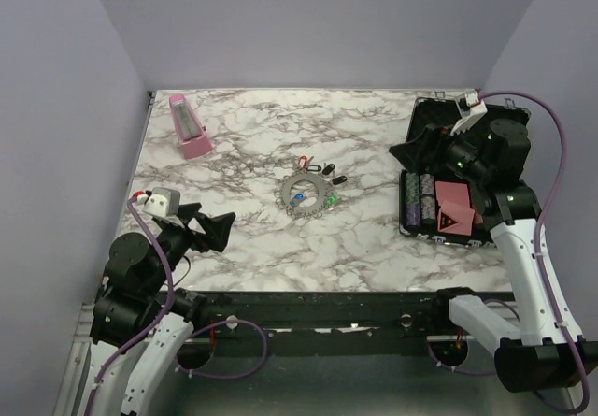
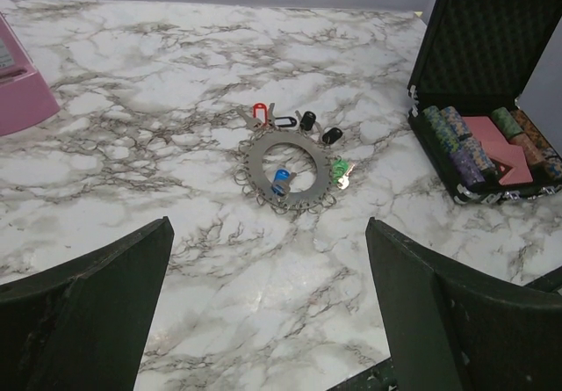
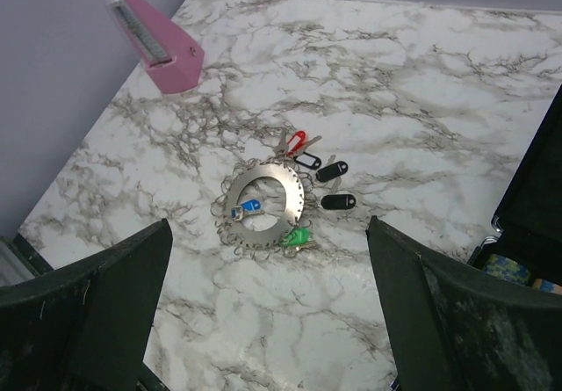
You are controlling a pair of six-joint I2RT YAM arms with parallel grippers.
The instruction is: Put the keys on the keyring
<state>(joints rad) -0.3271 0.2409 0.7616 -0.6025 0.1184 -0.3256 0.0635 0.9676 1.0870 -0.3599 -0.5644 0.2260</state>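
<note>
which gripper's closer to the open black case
Right. The right gripper hangs over the case; the left gripper sits across the table, left of the keyring.

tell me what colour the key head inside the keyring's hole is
Blue. The key head inside the keyring shows best in the right wrist view.

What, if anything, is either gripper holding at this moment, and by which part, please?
Nothing is held: the left gripper and right gripper are both open and empty.
</note>
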